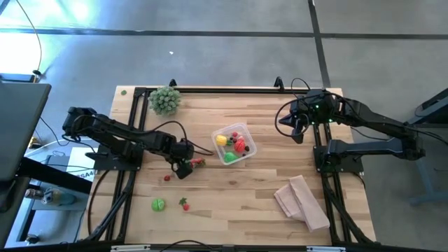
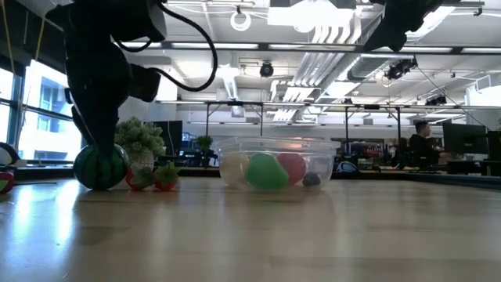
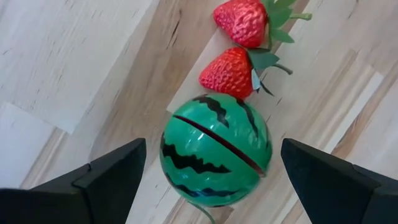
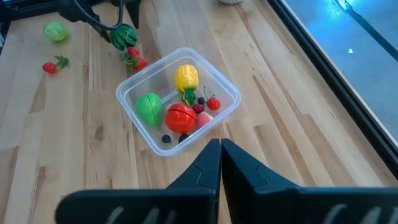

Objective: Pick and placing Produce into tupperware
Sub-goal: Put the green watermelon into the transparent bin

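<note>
With its fingers spread wide around the toy watermelon (image 3: 214, 152) left of the tupperware (image 1: 234, 145), the left gripper (image 3: 211, 171) could squirt the round fruit sideways into the two strawberries (image 3: 231, 71) (right gripper (image 4: 221, 155) waits, pinched together).

Glossy plastic watermelon (image 3: 214, 152); clear smooth plastic tupperware (image 4: 134, 93); pale matt wood-plank table (image 1: 238, 210); tan soft cloth (image 1: 302, 201)

Overhead camera looks down at a slant on the whole table (image 1: 231, 210). Low camera sits at tabletop height, facing level into the room. Left wrist camera hangs close above the toy watermelon (image 3: 214, 152); right wrist camera views the tupperware (image 4: 227, 87) from farther off, as does the overhead.
</note>
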`<state>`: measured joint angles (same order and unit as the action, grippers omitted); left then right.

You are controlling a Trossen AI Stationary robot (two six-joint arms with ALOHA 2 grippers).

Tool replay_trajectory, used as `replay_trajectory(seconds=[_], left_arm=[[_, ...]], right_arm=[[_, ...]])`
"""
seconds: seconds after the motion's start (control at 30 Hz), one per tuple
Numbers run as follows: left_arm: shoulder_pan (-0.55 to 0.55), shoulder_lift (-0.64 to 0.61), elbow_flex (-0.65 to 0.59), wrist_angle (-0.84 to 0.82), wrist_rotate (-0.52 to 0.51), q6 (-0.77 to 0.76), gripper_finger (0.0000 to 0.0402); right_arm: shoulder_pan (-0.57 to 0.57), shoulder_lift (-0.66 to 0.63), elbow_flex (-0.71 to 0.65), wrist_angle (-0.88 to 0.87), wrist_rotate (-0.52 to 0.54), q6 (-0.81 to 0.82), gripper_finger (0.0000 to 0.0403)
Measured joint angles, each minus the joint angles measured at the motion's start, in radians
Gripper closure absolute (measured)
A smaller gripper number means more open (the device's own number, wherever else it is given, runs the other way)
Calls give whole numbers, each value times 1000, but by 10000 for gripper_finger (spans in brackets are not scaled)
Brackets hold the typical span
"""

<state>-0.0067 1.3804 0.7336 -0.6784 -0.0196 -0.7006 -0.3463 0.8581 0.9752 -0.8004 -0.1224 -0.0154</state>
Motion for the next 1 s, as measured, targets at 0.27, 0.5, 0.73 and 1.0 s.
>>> replay_trajectory(seconds=[0.27, 0.5, 0.73, 1.0], left_arm=[[0, 0, -41, 52, 1, 0, 39], [0, 0, -59, 87, 8, 1, 39], [0, 0, -59, 96, 8, 18, 39], [0, 40, -59, 115, 13, 24, 39]], right_arm=[[0, 0, 0, -1, 0, 0, 399], [0, 0, 0, -1, 0, 0, 399], [0, 0, 0, -1, 0, 0, 399], [0, 0, 0, -1, 0, 0, 399]])
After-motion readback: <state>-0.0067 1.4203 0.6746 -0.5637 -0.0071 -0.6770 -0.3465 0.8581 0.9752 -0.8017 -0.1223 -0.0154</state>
